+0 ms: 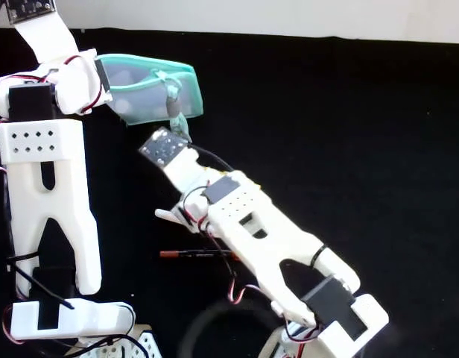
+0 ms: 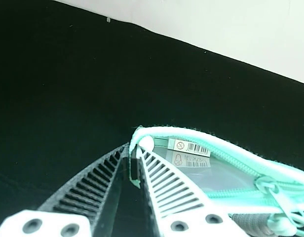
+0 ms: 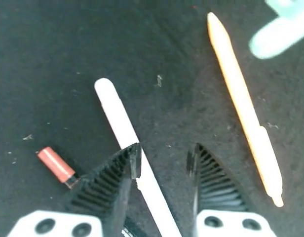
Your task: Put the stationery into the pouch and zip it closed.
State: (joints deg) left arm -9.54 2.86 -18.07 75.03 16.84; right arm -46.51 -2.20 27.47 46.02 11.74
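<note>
Your left end effector (image 2: 133,153) pinches the pouch (image 2: 206,170), seemingly a label (image 2: 191,154) inside; right end effector (image 3: 164,160) spread above white pen (image 3: 115,111).

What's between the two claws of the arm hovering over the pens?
A white pen lies on the black table between the open jaws of the right gripper, close against one of them. The right wrist view shows this.
</note>
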